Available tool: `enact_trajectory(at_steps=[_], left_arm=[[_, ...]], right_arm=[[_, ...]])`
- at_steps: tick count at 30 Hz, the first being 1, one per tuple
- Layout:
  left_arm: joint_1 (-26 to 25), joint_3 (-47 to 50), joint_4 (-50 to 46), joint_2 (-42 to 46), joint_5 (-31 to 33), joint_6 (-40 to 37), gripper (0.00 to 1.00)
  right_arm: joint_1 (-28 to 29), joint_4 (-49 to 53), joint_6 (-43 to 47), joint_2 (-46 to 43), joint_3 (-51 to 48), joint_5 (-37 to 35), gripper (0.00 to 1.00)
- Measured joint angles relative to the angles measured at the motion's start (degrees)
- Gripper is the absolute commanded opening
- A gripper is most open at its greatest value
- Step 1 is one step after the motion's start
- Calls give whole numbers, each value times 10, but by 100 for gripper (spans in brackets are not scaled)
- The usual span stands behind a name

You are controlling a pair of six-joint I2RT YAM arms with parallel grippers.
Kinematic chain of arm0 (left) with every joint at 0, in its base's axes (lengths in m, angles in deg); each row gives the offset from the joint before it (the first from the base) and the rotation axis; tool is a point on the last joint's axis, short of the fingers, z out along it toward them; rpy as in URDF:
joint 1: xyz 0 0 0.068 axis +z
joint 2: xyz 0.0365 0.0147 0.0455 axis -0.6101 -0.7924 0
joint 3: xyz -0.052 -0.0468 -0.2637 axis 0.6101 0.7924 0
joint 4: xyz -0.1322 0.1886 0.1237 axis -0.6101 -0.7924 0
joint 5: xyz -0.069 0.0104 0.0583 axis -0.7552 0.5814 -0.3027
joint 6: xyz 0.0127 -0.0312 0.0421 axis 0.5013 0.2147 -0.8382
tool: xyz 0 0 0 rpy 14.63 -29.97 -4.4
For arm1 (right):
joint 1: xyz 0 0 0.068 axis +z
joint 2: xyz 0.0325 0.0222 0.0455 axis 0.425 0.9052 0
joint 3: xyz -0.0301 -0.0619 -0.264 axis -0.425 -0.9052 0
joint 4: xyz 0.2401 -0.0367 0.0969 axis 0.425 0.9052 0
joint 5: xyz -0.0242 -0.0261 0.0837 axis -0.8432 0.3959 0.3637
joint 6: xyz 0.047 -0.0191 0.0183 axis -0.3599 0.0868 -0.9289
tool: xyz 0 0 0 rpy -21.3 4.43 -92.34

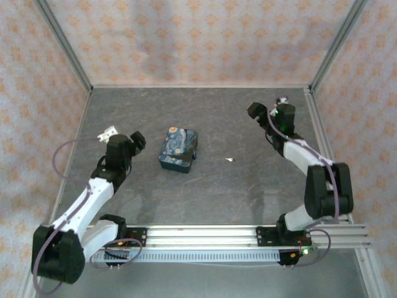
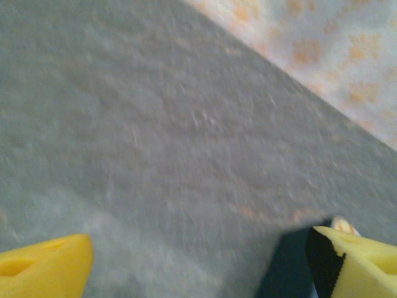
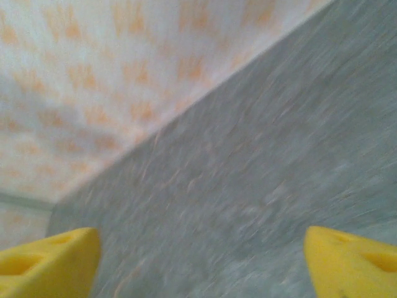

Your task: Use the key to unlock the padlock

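Both claws released, tips spread wide, nothing between them. Left claw (image 2: pixel 198 268) hangs just left of the starry blue tin (image 1: pixel 178 149). Right claw (image 3: pixel 198 264) is well off to the tin's right, toward the back. Key (image 1: pixel 229 160) lies on the grey table (image 1: pixel 205 198) right of the tin, apart from it, untouched.

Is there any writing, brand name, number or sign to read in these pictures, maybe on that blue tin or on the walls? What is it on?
No text can be read here.
On the dark blue starry-print tin: a swirling picture only; any lettering is too small to tell.
On the pale walls: a repeating orange motif, not writing.
On the tiny silvery key: too small to show any marking.
On the silver metal rail: no legible label.
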Motion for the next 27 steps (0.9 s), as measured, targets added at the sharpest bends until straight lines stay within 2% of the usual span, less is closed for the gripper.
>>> enact_trajectory(at_steps=[2,10,15,19,23,27], left_arm=[[-22,35,-18,51,-19,34,100],[-79,173,-63,239,-62,158,100],[-109,213,-63,268,-71,208,100],[-132,215,-17,229,-71,226,100],[-161,203,46,111,-69,230,100],[-194,149,94,-21,-70,225,100]], right_arm=[[25,31,-3,53,66,41,77],[130,130,18,200,231,117,79],[176,189,42,276,311,142,79],[193,231,59,308,349,160,78],[201,263,80,324,373,178,77],[208,292,100,330,389,189,74]])
